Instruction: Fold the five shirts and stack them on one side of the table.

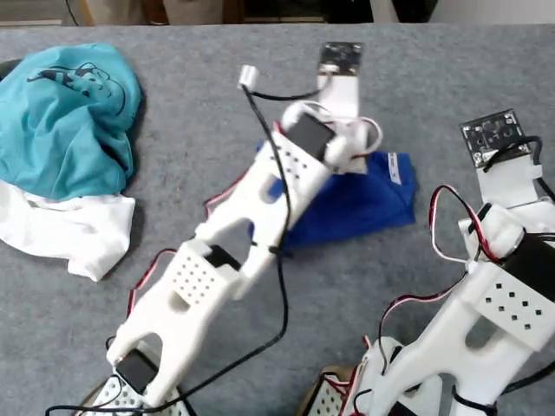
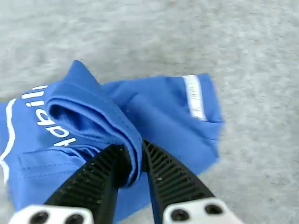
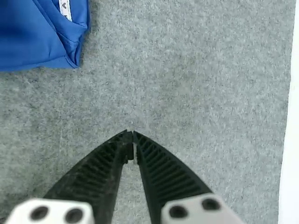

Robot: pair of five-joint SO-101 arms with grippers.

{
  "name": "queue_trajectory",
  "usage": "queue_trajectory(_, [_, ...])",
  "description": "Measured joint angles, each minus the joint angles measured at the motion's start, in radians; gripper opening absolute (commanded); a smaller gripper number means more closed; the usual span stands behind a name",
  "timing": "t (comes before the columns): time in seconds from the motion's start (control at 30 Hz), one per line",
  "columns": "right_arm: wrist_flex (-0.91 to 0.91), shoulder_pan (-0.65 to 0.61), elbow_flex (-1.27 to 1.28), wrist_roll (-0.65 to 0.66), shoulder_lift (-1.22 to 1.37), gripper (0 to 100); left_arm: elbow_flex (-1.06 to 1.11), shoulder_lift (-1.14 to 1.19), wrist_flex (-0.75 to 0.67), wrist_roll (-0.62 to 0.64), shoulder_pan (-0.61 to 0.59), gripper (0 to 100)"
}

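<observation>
The left fingers (image 2: 100, 175) pinch a raised fold of the blue shirt (image 1: 360, 204), which lies mid-desk (image 1: 217, 113) with its long axis running left to right. The right fingers (image 3: 105, 165), closed on nothing, hang just beyond the shirt's right end.

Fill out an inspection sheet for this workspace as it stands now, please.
Surface: grey carpet-like table cover.
Job's things: blue shirt partly folded mid-table; teal shirt crumpled at the left side, overlapping a white shirt.
Clutter: nothing seen.
Grippers: left gripper shut on a fold of the blue shirt; right gripper shut, empty, over the cover beside the blue shirt.
Cables: black cable trailing along the left arm; red-and-white wires on the arms.
Surroundings: cropped furniture beyond the far edge, not identifiable.
</observation>
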Motion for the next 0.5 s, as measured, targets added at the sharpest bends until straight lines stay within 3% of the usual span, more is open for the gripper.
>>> queue_trajectory(0.5, [0.000,0.012,0.000,-0.023,0.000,0.3,0.000,0.135,-0.269,0.002,0.097,2])
